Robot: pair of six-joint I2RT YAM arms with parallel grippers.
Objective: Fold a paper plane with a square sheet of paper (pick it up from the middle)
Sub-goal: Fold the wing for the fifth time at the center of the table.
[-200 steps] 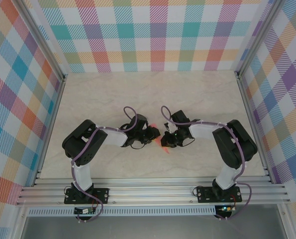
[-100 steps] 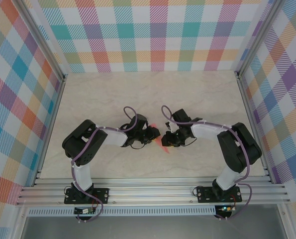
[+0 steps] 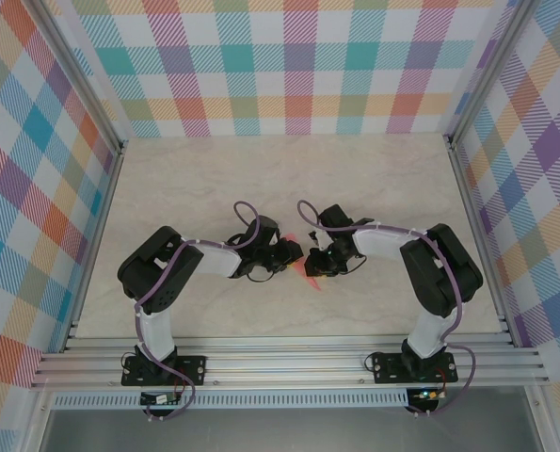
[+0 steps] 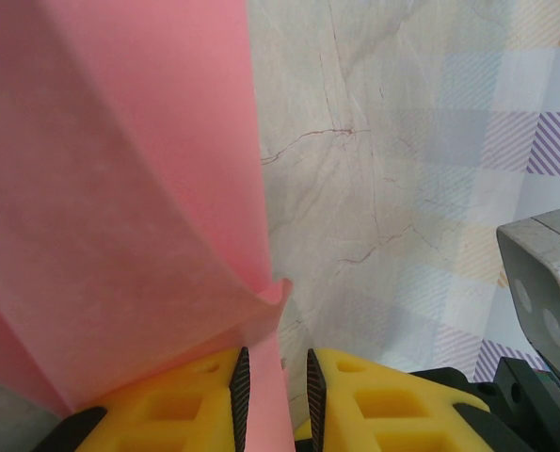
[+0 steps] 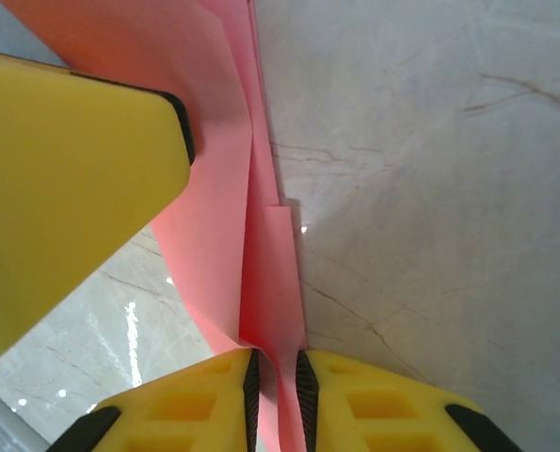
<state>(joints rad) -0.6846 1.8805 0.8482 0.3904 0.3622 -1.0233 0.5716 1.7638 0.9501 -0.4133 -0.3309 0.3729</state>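
Observation:
The salmon-pink paper [image 3: 310, 271], folded into long creased flaps, hangs between my two grippers just above the table's middle. My left gripper [image 3: 296, 256] comes in from the left; in its wrist view the paper [image 4: 120, 188] rises as a broad curved flap. A narrow strip of it sits between the nearly closed jaws [image 4: 273, 363], against the left pad. My right gripper [image 3: 317, 262] faces it from the right. Its jaws [image 5: 278, 358] stand part open around a folded edge of the paper [image 5: 261, 235], which fills the gap. The left gripper's yellow finger [image 5: 72, 169] shows close beside it.
The marble-patterned table [image 3: 289, 179] stretches behind the grippers to the plaid back wall [image 3: 289, 66]. Plaid side walls with metal rails [image 3: 101, 207] close both sides. Part of the right arm's grey wrist housing [image 4: 543, 282] stands at the right of the left wrist view.
The right arm's forearm and elbow have shifted slightly left and its wrist has turned a little. The left arm and the paper stay in place.

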